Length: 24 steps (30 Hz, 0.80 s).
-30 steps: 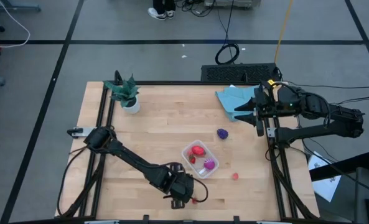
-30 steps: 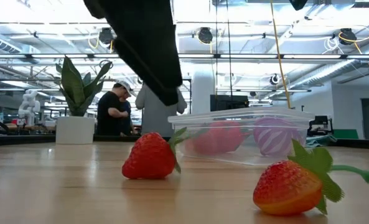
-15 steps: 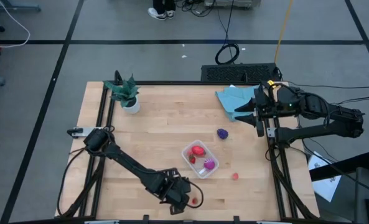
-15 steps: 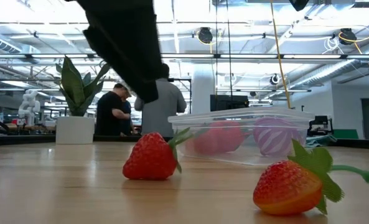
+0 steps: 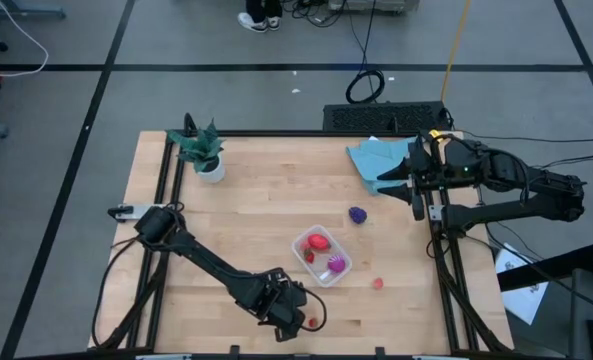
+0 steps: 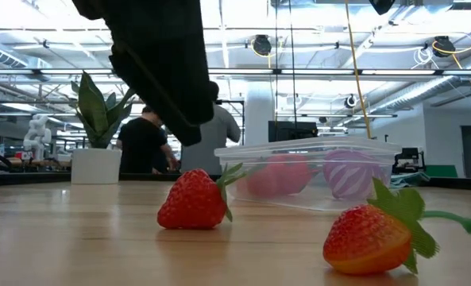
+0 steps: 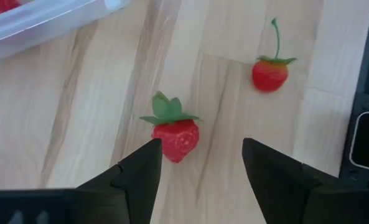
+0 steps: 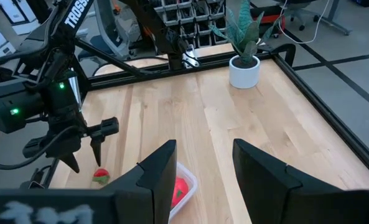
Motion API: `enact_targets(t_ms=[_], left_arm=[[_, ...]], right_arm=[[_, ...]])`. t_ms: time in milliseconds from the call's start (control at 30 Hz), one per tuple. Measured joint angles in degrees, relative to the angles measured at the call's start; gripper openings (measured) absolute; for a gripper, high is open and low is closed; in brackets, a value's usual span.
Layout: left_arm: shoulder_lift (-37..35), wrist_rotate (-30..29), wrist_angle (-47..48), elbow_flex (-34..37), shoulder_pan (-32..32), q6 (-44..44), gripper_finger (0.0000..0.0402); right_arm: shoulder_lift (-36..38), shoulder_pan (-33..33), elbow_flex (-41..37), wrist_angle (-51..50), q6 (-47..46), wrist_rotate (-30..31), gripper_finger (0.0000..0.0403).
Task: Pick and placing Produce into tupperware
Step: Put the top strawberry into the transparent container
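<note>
Left gripper (image 7: 200, 163), fingers spread and empty, hangs over a strawberry (image 7: 175, 135) lying nearer its one finger (image 7: 144, 168).

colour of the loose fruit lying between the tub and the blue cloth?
Dark purple fruit; clearest in the high view.

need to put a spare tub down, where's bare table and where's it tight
Bare wood: the wide stretch between the potted plant and the tupperware, and the middle between plant and blue cloth. Tight: the near edge, where the left tool hovers by a strawberry, plus the tupperware, purple fruit and second strawberry.
</note>
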<state>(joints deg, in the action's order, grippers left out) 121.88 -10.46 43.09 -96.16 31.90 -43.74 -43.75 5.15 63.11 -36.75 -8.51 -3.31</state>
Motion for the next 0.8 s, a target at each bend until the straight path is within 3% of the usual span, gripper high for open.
enact_targets(t_ms=[800], left_arm=[[0.0,0.1,-7.4,8.0,-0.1,-1.4,0.0230]], right_arm=[[0.0,0.0,0.0,0.0,0.2,0.0,0.0151]])
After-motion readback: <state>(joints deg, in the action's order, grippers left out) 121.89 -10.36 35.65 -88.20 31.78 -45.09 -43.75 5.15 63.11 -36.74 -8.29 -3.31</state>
